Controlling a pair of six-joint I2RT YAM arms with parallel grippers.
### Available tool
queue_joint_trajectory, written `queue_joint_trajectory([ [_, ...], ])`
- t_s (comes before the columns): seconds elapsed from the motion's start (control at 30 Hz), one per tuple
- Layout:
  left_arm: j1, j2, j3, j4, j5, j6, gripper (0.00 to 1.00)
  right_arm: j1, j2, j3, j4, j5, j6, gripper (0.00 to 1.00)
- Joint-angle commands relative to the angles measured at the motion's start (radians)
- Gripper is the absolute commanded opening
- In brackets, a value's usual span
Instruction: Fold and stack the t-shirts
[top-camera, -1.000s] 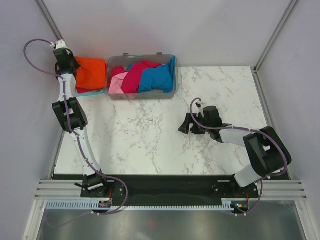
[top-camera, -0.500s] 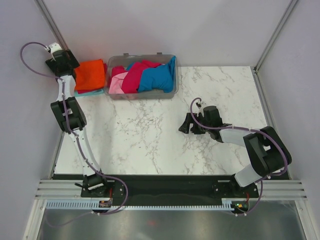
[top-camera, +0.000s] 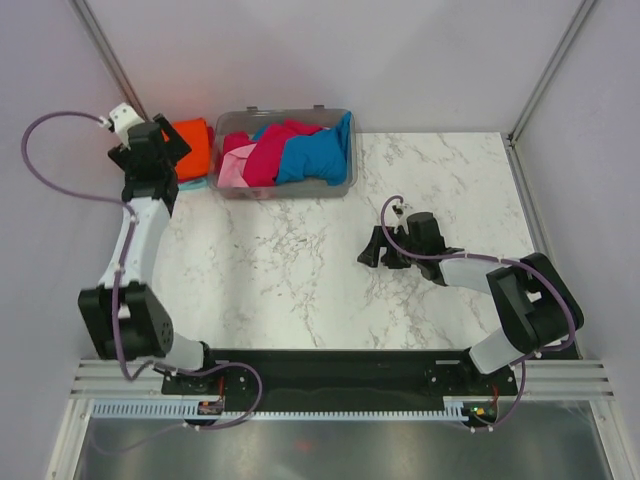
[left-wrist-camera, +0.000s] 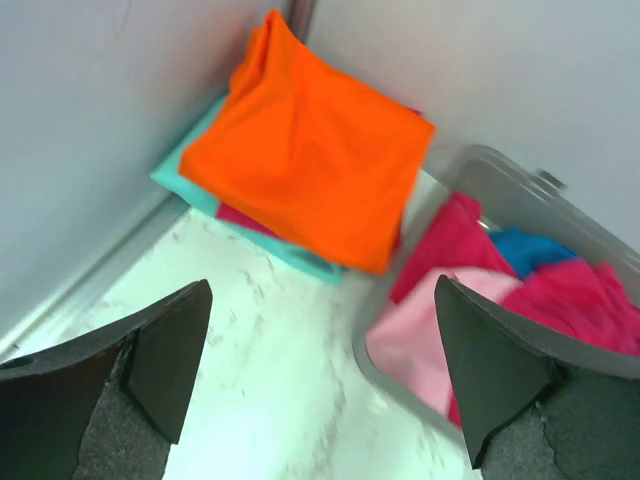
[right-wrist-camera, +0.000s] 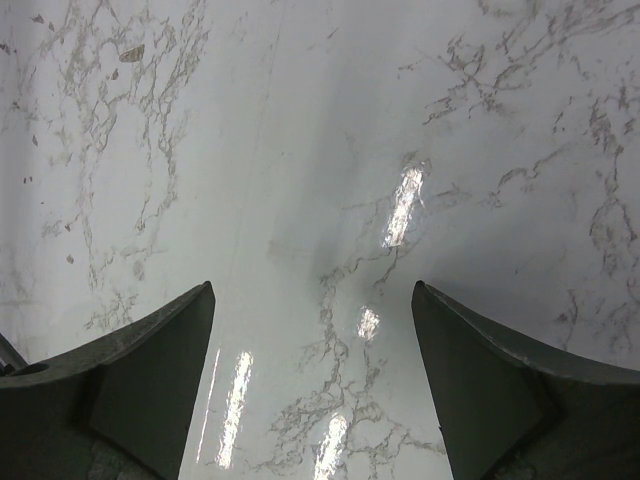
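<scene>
In the far corner at about 10 o'clock, the orange shirt (left-wrist-camera: 310, 160) sat folded on top of the stack, over a teal shirt (left-wrist-camera: 180, 180) and a sliver of red. The left end effector (left-wrist-camera: 320, 290) was moving fast, well above and back from it, spread wide and holding nothing. The right end effector (right-wrist-camera: 310, 290) was also wide and empty, over bare worktop (top-camera: 300, 270) at 3 o'clock.

My worry: the orange one lay skewed, one corner riding up the wall and one edge hanging past the teal toward the bin (left-wrist-camera: 480, 165). A careless swing could probably clip it and slide the pile or pop the fold open. The pink shirt (left-wrist-camera: 410, 340) and blue shirt (left-wrist-camera: 525, 250) in the bin looked tangled with a crimson one, so a grab might drag out two.

From above, the arm covered part of the stack. I couldn't tell how many shirts were under the orange one, or what was at the bin's bottom.
</scene>
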Motion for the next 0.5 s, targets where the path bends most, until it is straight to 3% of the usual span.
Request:
queue_joint_trajectory([
  [0.0, 0.001, -0.219, -0.218, -0.057, 0.108, -0.166, 1.00, 0.007, 0.030, -0.025, -0.091, 0.028, -0.006, 0.89],
  [0.03, 0.003, -0.333, -0.258, -0.078, 0.186, -0.175, 1.00, 0.007, 0.030, -0.025, -0.093, 0.030, -0.004, 0.89],
  [0.1, -0.008, -0.417, -0.341, -0.133, 0.376, -0.149, 0.94, 0.008, 0.026, -0.028, -0.093, 0.028, -0.006, 0.90],
  [0.2, -0.057, -0.512, -0.407, -0.284, 0.515, -0.109, 0.92, 0.010, 0.013, -0.033, -0.091, 0.034, -0.006, 0.90],
  [0.3, -0.057, -0.572, -0.482, -0.333, 0.717, -0.057, 1.00, 0.015, 0.003, -0.039, -0.094, 0.044, -0.004, 0.91],
  [0.4, -0.059, -0.630, -0.533, -0.382, 0.845, -0.019, 1.00, 0.016, -0.007, -0.039, -0.099, 0.053, -0.006, 0.93],
  [0.47, -0.057, -0.676, -0.562, -0.388, 0.857, -0.003, 1.00, 0.016, -0.003, -0.034, -0.107, 0.057, -0.004, 0.94],
])
